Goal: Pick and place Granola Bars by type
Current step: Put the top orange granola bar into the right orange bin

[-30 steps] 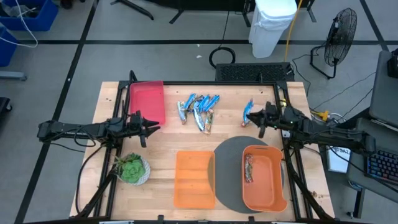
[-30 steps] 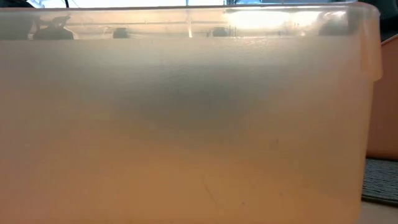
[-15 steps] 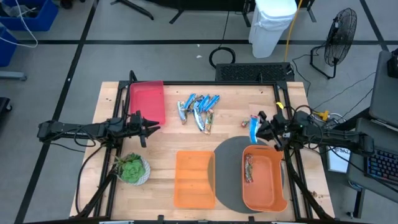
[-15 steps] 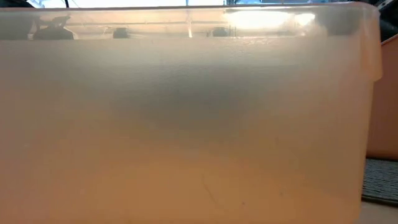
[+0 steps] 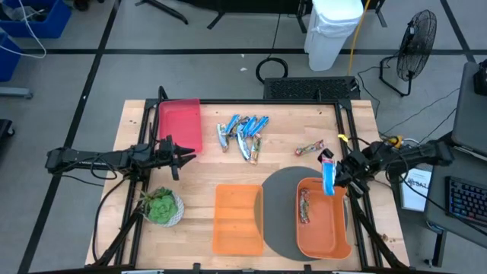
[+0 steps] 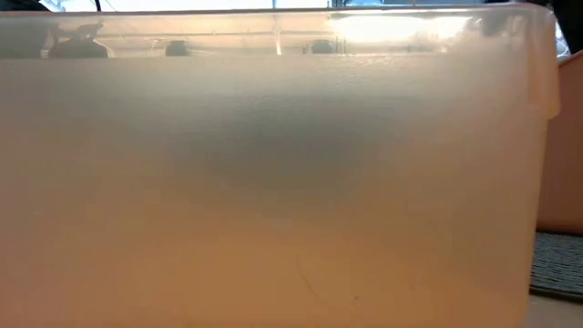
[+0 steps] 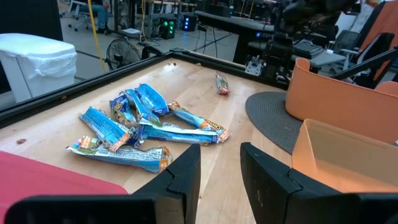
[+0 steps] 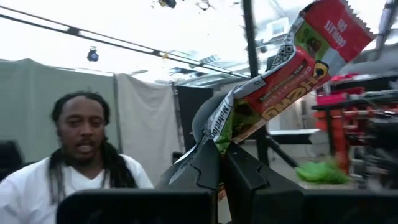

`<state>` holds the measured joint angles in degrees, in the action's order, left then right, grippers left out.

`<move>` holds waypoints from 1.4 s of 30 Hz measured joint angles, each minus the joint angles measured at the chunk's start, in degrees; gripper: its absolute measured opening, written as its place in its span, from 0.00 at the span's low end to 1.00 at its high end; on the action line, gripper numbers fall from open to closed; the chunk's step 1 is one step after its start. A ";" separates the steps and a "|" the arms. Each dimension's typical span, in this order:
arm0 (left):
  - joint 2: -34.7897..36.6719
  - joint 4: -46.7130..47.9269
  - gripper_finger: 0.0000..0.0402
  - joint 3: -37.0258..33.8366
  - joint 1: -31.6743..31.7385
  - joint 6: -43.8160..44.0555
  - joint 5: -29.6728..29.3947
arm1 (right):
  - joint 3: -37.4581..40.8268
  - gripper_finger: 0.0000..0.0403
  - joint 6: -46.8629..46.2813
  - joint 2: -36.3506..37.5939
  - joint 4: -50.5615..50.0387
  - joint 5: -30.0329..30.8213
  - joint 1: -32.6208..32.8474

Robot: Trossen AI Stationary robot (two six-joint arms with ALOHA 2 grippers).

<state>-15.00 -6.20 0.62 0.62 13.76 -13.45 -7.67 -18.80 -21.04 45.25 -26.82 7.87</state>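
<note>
On the far left of the desk (image 5: 205, 173), the left gripper (image 5: 183, 157) hangs just beside the red tray (image 5: 180, 125), its fingers (image 7: 183, 177) a little apart and holding nothing. Below it in the high view sits the green plant in a white bowl (image 5: 160, 206).

Toward the middle, at the far side of the desk, lies a cluster of granola bars (image 5: 242, 135), mostly blue wrappers heaped and touching one another, with one tan-ended bar at the cluster's near edge; the left wrist view shows the same pile (image 7: 134, 127) spread on the wood. Nearer the front edge stands an empty translucent orange bin (image 5: 237, 218), which fills almost the whole low view (image 6: 273, 182).

Right of that, a round grey mat (image 5: 280, 213) carries a deeper orange tub (image 5: 325, 220) with one brownish bar (image 5: 304, 207) lying inside against its left wall. A single reddish bar (image 5: 310, 148) lies alone on the wood beyond the mat.

At the right, the right gripper (image 5: 340, 170) is above the far rim of the tub, fingers clamped on a bar (image 5: 328, 173) that shows blue from above and hangs over the tub's corner. In the right wrist view the held wrapper (image 8: 280, 81) shows red and green print, pinched at one end between the fingers (image 8: 208, 165), and a person (image 8: 87, 155) in a white shirt stands in the room beyond.
</note>
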 joint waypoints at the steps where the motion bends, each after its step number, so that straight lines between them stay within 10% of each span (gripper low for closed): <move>1: 0.02 -0.02 0.29 -0.02 -0.02 0.02 0.00 | -0.65 0.01 0.86 -0.50 -0.71 0.99 1.77; 10: 0.00 0.00 0.29 -0.02 -0.02 0.02 0.00 | -13.99 0.00 13.06 -7.01 -19.24 18.34 20.05; 26: 0.02 0.00 0.29 -0.02 -0.02 0.00 0.00 | -36.82 0.00 9.16 -30.51 -36.57 71.34 47.74; 42: 0.01 0.00 0.29 -0.02 -0.02 0.00 0.00 | -60.51 0.00 6.72 -42.74 -60.25 85.50 55.88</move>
<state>-15.00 -6.20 0.60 0.60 13.76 -13.45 -68.18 -12.08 -63.78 -15.00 58.67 63.75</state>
